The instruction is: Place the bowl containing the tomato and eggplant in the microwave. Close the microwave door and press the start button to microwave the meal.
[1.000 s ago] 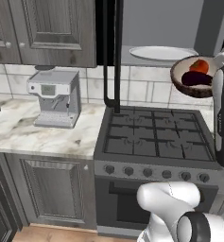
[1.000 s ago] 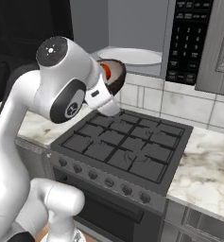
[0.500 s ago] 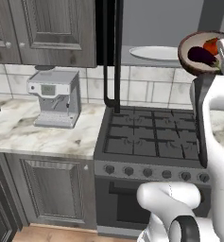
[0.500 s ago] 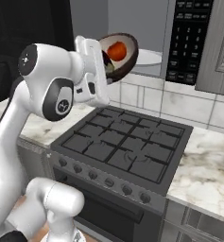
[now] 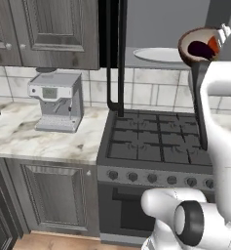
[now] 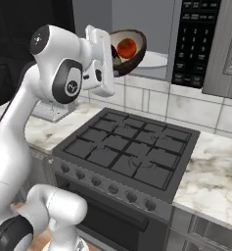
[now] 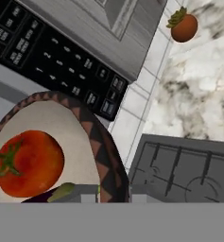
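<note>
Right base view: the pincer [image 6: 112,55], clamped on the rim of the bowl [image 6: 132,56], holds it tilted in the air above the stove [image 6: 127,152], just before the microwave [image 6: 151,37] and its turntable plate [image 6: 154,60]. Inside the bowl lie one tomato [image 6: 127,47] and one eggplant [image 6: 115,53]. A second tomato-like fruit [image 7: 183,26] sits on the counter [image 7: 198,94], well apart from the pincer.
</note>
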